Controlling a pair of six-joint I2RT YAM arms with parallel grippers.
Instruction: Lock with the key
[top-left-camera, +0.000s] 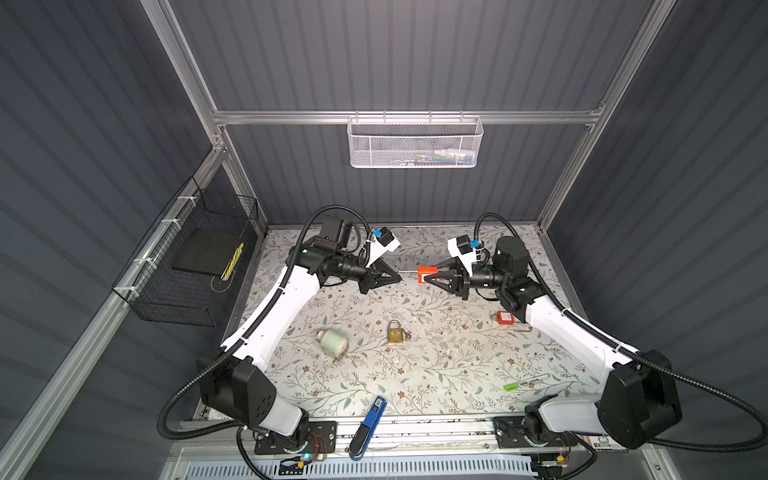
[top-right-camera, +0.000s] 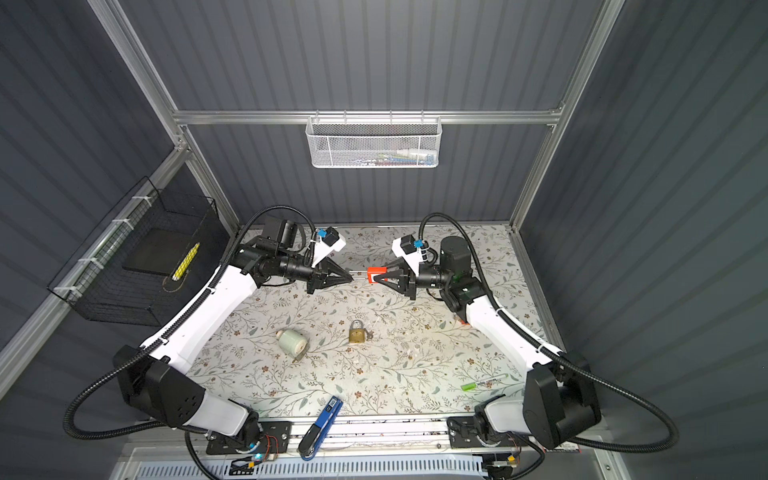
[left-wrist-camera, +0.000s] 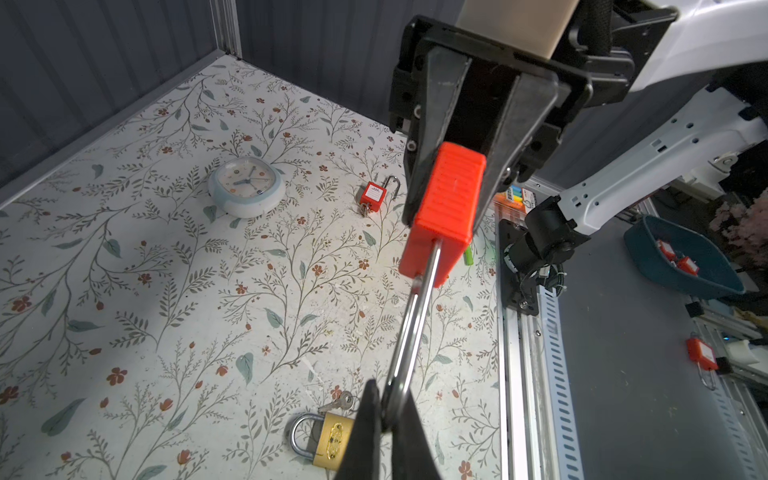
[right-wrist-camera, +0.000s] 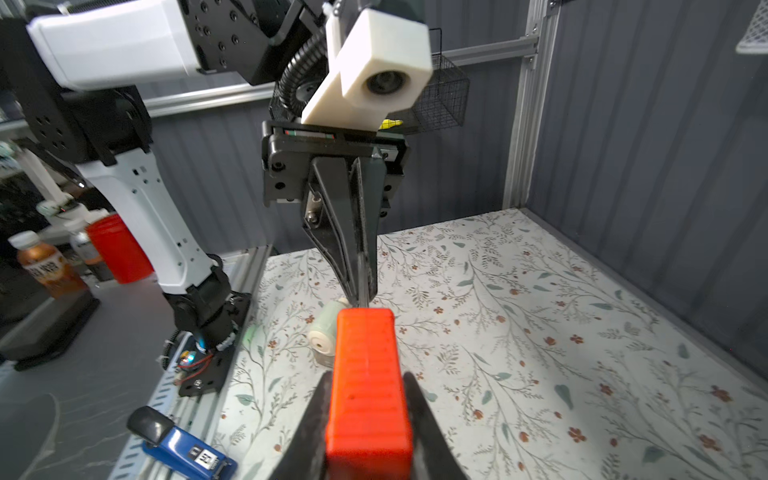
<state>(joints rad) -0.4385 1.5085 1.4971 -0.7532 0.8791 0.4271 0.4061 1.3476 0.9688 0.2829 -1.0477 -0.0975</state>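
Red padlock (right-wrist-camera: 365, 415) w/in R pincer (right-wrist-camera: 366, 376)

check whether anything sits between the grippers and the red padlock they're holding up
Nothing visible does. The right gripper is shut on the red padlock body and the left gripper is shut on the end of its shackle, both in direct contact, above the table, clear of the brass padlock and clock.
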